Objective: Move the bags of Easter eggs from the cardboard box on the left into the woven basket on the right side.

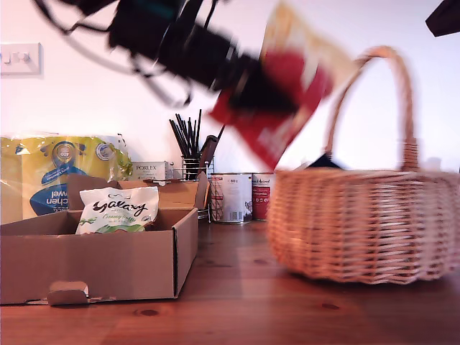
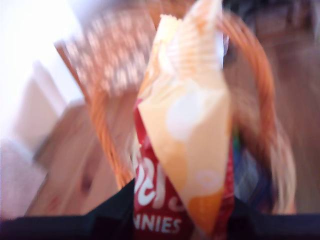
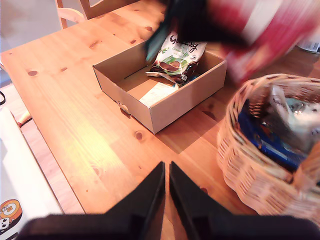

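Right now we are carrying the red-and-cream bag (image 1: 291,86) through the air, so the work is a clean drop: bring it on past the arched handle, get it over the open mouth of the woven basket (image 1: 363,226), lower a little, and only then let go — a release from this height or this far short could, we judge, catch the rim or the handle and tip the pouch onto the table.

Nearest to the exterior camera is the cardboard box (image 1: 93,262), at that view's left, with the white Galaxy bag (image 1: 118,210) propped inside it, not yet moved. The second wrist view shows it leaning at the box's far wall, with something pale and flat on the floor beside it.

Farther in, the basket sits at the exterior view's right, apart from the box; blue packets (image 3: 267,142) lie inside it.

Highest and farthest back, our first gripper (image 1: 259,90) reaches down on a slant from the exterior view's upper left, clamped on the red-and-cream bag, which tilts just beside the handle. All of it is blurred. Our second gripper (image 3: 166,187) hangs over the bare table (image 3: 75,125), fingers together, holding nothing.
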`<control>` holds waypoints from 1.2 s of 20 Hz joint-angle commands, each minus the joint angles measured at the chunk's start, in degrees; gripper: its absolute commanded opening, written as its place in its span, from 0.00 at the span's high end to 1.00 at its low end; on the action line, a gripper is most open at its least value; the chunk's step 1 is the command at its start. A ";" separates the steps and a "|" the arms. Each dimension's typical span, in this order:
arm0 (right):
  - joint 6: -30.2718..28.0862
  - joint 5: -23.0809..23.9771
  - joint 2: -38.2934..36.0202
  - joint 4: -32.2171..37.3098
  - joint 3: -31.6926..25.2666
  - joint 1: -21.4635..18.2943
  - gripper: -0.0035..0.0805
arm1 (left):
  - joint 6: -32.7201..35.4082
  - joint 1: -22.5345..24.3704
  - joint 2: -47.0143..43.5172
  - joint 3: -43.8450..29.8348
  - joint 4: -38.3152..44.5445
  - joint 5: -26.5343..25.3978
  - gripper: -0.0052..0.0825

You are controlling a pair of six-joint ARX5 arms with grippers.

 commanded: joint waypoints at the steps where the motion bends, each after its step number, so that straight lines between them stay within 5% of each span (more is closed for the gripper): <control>1: -0.31 0.31 -0.17 0.22 0.33 0.22 0.97 | -5.97 -1.09 2.73 1.14 0.66 3.04 0.74; 6: -0.31 1.09 -0.17 0.22 0.35 0.22 0.97 | -11.13 -2.40 8.66 5.16 0.39 4.81 0.74; 24: -0.52 1.14 -0.17 0.48 0.35 0.22 0.97 | -13.68 -4.48 16.26 6.19 10.60 1.75 0.74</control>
